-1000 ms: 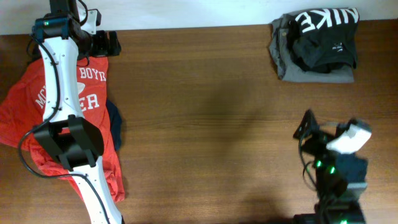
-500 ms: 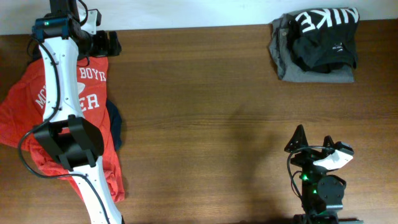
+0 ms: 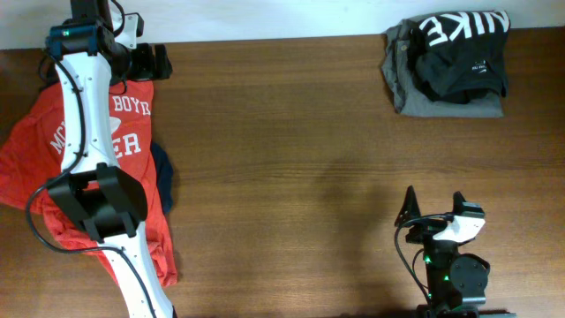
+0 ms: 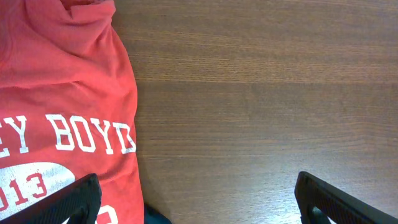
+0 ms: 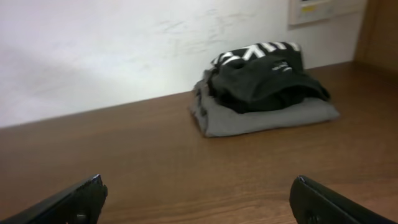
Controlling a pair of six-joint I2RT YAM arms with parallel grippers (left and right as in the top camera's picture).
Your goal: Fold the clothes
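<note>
On the wooden table [image 3: 282, 132], biggest item is the red T-shirt [image 3: 35, 150]. It is spread loose and rumpled along the left side, with white print facing up. The left wrist view reads "BOYD" and "2013" on it.

The left arm [image 3: 84, 115] is stretched over that red shirt, from the near edge to the far-left corner.

The clothes [image 3: 459, 66] are in the far-right corner. It's the blackish T-shirt, bunched up rather than flat, sitting on top of the grey folded garment [image 3: 441, 102]. White NIKE lettering [image 3: 463, 28] shows on the fold nearest the wall. The right wrist view shows the same stack: dark shirt heaped on the grey one, close to the white wall [image 5: 124, 50]. Neither arm is touching it.

The right gripper [image 3: 433, 210] is at the near-right edge, low by its base and well apart from the stack. Its fingers are spread wide, with bare wood and the distant stack showing between them.

The left gripper [image 4: 199, 202] is over the far edge of the red shirt, also spread wide and gripping nothing. One fingertip is over red fabric, the other over bare wood.

A dark blue cloth [image 3: 163, 181] pokes out from under the red shirt's right edge. I can't tell what it is.
</note>
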